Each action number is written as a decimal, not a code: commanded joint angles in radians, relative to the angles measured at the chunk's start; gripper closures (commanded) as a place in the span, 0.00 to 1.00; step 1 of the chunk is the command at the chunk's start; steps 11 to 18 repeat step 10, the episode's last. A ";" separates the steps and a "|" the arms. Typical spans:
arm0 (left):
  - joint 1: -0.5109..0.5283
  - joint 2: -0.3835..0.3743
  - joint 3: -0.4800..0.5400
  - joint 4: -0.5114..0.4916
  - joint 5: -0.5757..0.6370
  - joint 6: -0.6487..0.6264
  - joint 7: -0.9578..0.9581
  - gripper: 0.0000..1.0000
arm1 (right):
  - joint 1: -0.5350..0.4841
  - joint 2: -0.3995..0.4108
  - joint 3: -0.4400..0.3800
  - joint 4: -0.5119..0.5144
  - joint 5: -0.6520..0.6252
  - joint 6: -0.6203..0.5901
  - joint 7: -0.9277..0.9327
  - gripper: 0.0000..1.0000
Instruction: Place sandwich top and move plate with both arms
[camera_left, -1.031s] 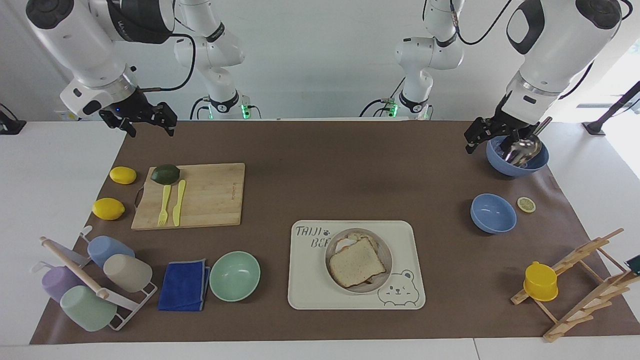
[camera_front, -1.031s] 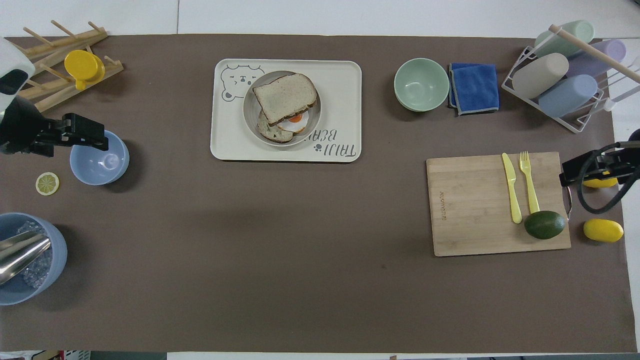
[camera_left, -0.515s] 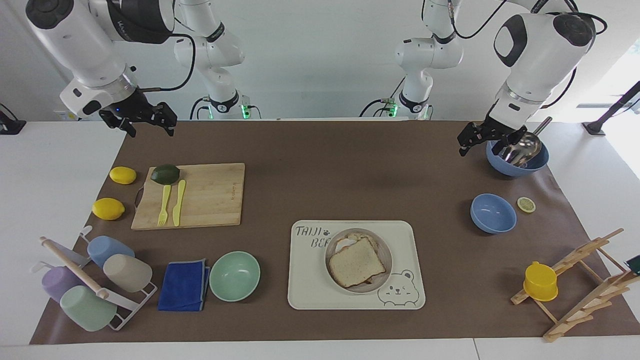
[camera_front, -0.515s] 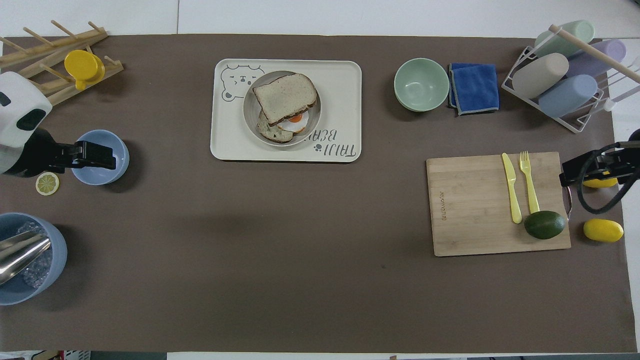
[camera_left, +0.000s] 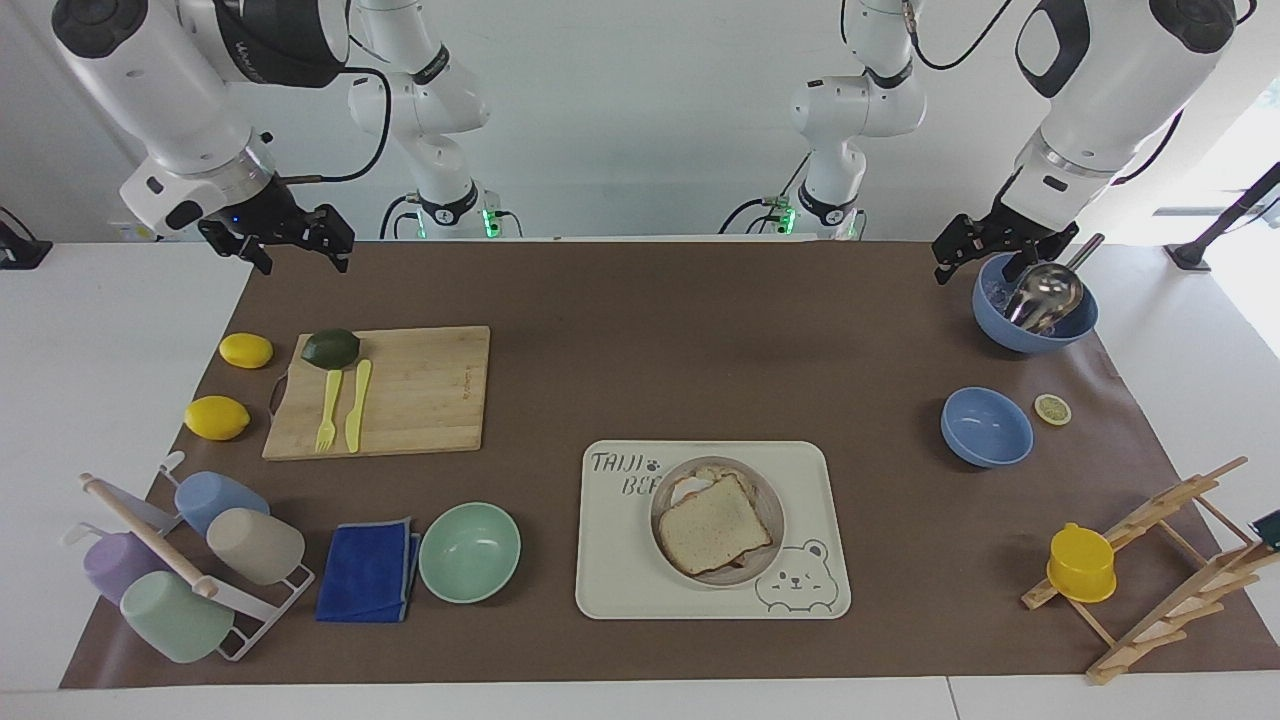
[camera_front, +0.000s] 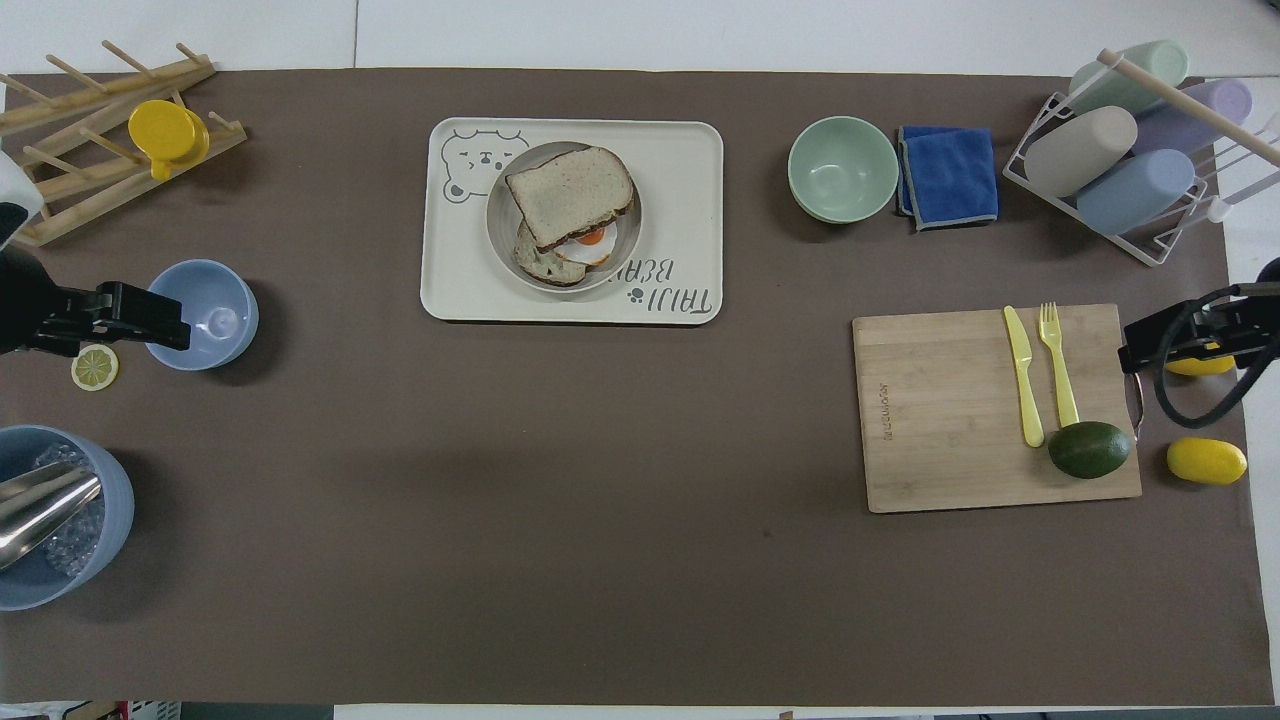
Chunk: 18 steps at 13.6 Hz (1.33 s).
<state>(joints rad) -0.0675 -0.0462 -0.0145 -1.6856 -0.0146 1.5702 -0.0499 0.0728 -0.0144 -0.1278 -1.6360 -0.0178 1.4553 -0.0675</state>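
The sandwich top lies slightly askew on the egg slice on the round beige-grey plate, which rests on the cream bear tray. In the overhead view the sandwich top covers about half of the plate. My left gripper is open and empty, raised near the empty blue bowl; it also shows in the overhead view. My right gripper is open and empty, waiting above the mat's edge near the lemons; it also shows in the overhead view.
A cutting board holds an avocado, a yellow fork and a knife, with two lemons beside it. A mint bowl, a blue cloth and a cup rack stand nearby. An empty blue bowl, a lemon slice and a wooden rack are toward the left arm's end.
My left gripper has drawn back toward the left arm's end of the table, still high near the empty blue bowl. The right arm, sandwich and plate have not moved.
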 joint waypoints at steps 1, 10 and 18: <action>0.060 0.023 -0.065 0.033 0.039 -0.032 0.018 0.00 | -0.002 -0.015 -0.004 -0.010 0.029 -0.007 -0.002 0.00; 0.069 0.022 -0.068 0.029 0.025 -0.018 0.012 0.00 | -0.002 -0.015 -0.004 -0.010 0.029 -0.007 -0.002 0.00; 0.069 0.022 -0.068 0.029 0.025 -0.018 0.012 0.00 | -0.002 -0.015 -0.004 -0.010 0.029 -0.007 -0.002 0.00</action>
